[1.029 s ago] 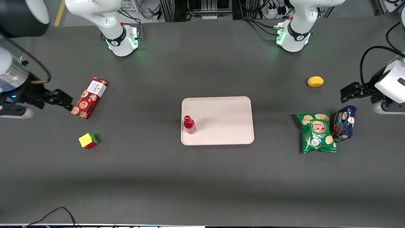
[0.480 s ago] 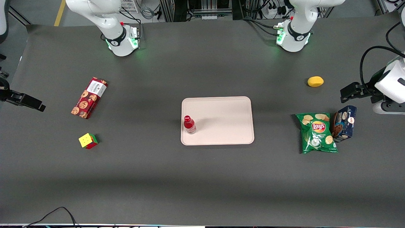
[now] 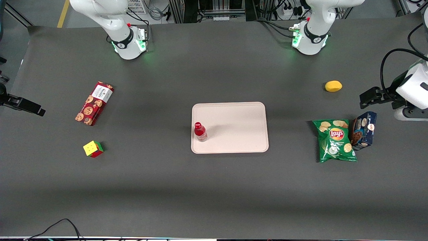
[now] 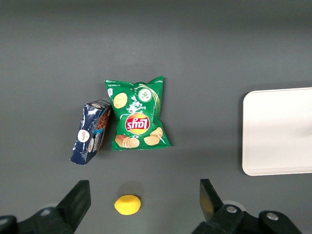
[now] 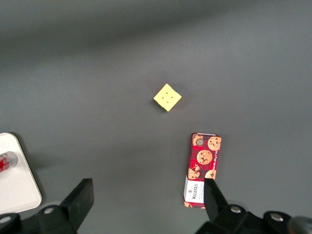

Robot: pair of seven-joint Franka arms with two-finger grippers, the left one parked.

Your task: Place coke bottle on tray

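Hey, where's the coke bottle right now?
The coke bottle stands upright on the tray, at its edge toward the working arm's end; the open claw is far off, near the cookie box.

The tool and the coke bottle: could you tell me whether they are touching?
Apart. The front view shows the open tool at the working arm's end of the table, with bare table separating it from the coke bottle standing on the tray.

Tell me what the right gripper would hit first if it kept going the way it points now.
Probably bare table: the open gripper points down on the side of the cookie box away from the tray, touching neither. Height above the table is unclear.
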